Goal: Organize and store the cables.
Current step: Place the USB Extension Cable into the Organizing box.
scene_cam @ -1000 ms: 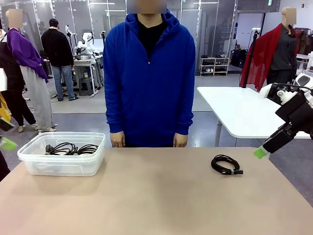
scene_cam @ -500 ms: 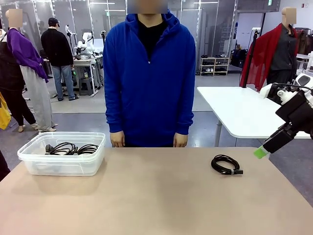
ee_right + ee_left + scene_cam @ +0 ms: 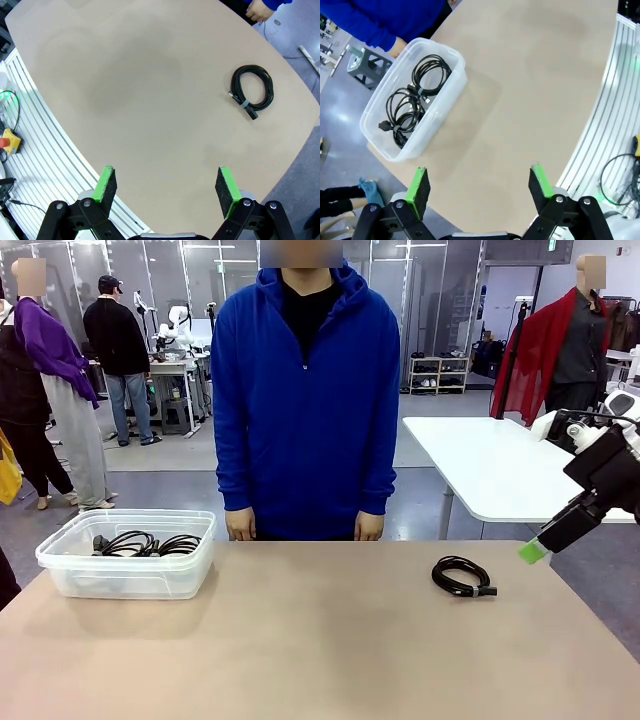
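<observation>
One coiled black cable (image 3: 461,576) lies on the tan table (image 3: 320,640) right of centre, and the same cable (image 3: 253,91) is far ahead of my right gripper (image 3: 165,186), which hangs open and empty above the table edge. In the front view its green fingertip (image 3: 532,552) sits at the right edge, right of the cable. Several coiled cables (image 3: 140,543) lie in a clear plastic bin (image 3: 128,575) at the table's left. My left gripper (image 3: 479,187) is open, high above the table's corner, with the bin (image 3: 445,107) and its cables (image 3: 415,102) ahead of it.
A person in a blue hoodie (image 3: 305,400) stands at the far side, hands (image 3: 240,525) hanging at the table edge. A white table (image 3: 490,465) stands behind on the right. Aluminium rails (image 3: 45,130) run along the robot's side of the table.
A green pad of the left gripper at the front view's left edge has gone out of the picture. The right arm, person and cables have not moved.
</observation>
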Action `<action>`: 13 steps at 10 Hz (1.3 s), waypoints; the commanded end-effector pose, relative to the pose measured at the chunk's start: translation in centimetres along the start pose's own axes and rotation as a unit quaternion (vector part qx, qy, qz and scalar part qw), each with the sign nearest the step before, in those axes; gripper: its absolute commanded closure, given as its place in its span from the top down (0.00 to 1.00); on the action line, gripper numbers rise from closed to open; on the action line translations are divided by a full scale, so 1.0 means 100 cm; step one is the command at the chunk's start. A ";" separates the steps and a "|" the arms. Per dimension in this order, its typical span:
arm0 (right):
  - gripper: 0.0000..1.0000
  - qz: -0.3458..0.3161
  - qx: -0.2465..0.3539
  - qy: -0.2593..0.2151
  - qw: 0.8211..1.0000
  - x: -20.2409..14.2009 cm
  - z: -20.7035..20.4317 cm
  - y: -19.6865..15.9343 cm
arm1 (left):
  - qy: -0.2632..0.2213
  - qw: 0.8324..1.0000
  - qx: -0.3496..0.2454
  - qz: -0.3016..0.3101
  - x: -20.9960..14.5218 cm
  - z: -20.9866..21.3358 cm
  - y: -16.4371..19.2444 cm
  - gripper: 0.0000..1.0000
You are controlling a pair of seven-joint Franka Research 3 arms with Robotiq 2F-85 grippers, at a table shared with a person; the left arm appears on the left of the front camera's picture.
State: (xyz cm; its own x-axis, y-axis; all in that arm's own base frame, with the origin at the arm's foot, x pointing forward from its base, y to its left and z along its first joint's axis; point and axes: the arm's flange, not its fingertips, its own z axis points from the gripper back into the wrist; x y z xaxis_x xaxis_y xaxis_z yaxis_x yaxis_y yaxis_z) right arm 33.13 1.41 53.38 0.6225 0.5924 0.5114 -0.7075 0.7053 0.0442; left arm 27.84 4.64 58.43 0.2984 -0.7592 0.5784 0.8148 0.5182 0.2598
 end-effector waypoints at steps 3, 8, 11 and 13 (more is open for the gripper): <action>1.00 0.041 -0.047 0.044 0.997 0.013 0.007 -0.001 | 0.001 1.000 0.000 0.000 0.000 0.002 -0.001 1.00; 1.00 0.148 -0.032 0.092 0.984 0.023 0.025 -0.024 | 0.001 1.000 0.000 0.000 0.000 0.002 -0.001 1.00; 1.00 0.319 0.000 0.142 0.937 0.035 0.034 -0.042 | 0.001 1.000 0.000 0.000 0.000 0.002 -0.001 1.00; 1.00 0.396 -0.020 0.148 0.906 0.038 0.028 -0.044 | 0.001 1.000 0.000 0.000 0.000 0.002 -0.001 1.00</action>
State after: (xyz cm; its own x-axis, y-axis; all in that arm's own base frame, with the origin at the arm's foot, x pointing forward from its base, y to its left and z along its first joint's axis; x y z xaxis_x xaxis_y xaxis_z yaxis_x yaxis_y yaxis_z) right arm 37.10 -0.02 57.65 0.0573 0.9874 0.1473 -0.9738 0.0878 -0.2098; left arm 27.82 4.69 58.44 0.2995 -0.7587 0.5785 0.8138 0.5197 0.2602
